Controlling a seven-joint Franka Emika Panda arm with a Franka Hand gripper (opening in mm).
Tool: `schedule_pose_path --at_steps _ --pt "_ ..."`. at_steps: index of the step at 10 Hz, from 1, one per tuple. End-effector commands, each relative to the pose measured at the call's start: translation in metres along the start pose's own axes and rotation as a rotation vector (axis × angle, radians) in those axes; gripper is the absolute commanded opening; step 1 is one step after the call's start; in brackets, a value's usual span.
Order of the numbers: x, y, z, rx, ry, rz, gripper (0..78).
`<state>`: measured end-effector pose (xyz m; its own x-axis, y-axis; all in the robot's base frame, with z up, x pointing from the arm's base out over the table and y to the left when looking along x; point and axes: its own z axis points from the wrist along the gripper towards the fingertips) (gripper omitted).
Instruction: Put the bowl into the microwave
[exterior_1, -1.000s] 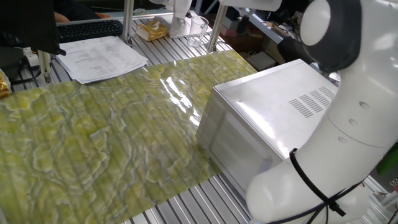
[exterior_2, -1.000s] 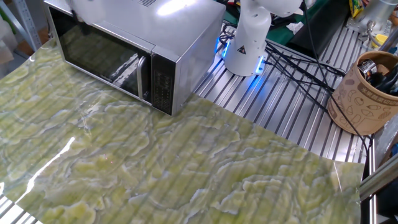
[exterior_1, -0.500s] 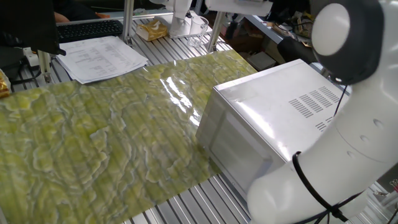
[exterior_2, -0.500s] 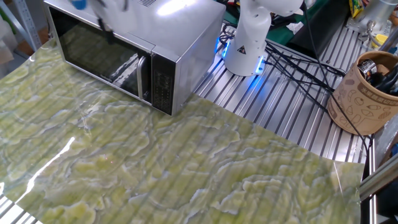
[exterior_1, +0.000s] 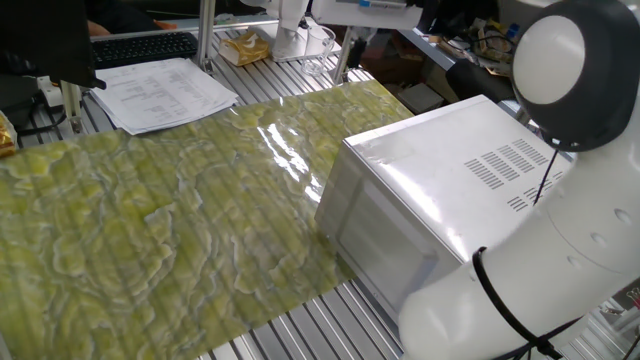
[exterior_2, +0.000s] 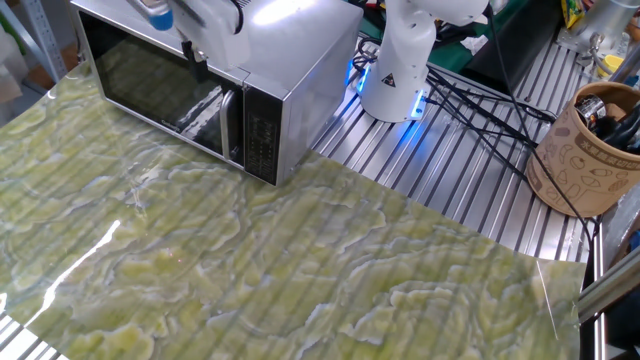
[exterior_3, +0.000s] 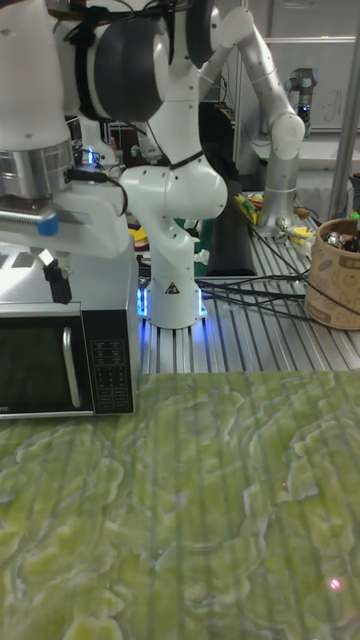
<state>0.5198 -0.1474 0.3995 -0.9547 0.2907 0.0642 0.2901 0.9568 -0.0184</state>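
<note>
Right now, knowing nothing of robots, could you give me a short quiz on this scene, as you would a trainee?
1. True or false: the microwave door is open.
2. What covers the table? A) a green marbled sheet B) a red cloth C) newspaper
3. Fill in: the gripper hangs just above the ___.

Key: 1 false, the door is shut. 2 A. 3 microwave.
</note>
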Motion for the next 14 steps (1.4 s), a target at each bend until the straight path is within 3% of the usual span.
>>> schedule_pose_path --at_steps 1,4,5,8,11,12,14 --pt "0.004 0.006 -0.001 0.028 0.000 -0.191 1.2" --pt "0.006 0.014 -0.001 0.026 0.017 -0.165 1.2" --pt "0.017 0.044 0.000 0.031 0.012 -0.146 1.2" --pt "0.036 0.076 0.004 0.020 -0.013 -0.148 1.2" --pt "0.056 0.095 0.006 0.013 -0.045 -0.155 1.2" --pt "0.058 0.098 0.003 0.014 -0.044 -0.150 1.2" --pt "0.065 0.109 -0.005 0.009 -0.073 -0.135 1.2"
